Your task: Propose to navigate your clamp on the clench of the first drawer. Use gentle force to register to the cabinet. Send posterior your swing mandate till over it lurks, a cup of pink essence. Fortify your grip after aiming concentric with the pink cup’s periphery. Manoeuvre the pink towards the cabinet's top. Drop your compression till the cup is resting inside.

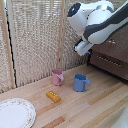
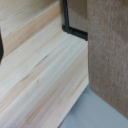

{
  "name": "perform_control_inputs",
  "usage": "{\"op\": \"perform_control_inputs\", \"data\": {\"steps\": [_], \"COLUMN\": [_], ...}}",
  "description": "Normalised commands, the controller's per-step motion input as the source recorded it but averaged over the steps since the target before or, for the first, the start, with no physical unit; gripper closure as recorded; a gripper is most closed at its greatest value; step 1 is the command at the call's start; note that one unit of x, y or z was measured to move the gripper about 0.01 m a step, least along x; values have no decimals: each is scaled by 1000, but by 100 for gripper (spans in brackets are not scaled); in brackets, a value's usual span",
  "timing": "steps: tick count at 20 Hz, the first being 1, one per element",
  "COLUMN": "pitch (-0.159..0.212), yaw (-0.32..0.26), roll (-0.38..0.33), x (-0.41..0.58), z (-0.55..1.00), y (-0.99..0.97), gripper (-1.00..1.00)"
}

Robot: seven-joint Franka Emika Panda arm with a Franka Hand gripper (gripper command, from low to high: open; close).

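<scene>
A pale wooden tabletop (image 1: 100, 100) backed by a woven, seemingly reed-like screen (image 1: 35, 35).

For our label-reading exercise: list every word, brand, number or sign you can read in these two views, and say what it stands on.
None can be read in either view.
The pink cup, blue mug, yellow block, plate and cabinet show no lettering.
The plate's rim has only a blurred pattern, no text.
</scene>
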Motion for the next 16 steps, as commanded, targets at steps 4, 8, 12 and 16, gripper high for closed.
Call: {"op": "perform_control_inputs", "data": {"steps": [4,8,12,16], "pitch": [25,72,85,142], "yaw": [-132,-73,-37,-58], "roll": [134,120,172,289], "x": [619,855,902,647], "z": [276,286,225,45], "y": [250,329,399,491], "gripper": [-100,-100,-100,-100]}}
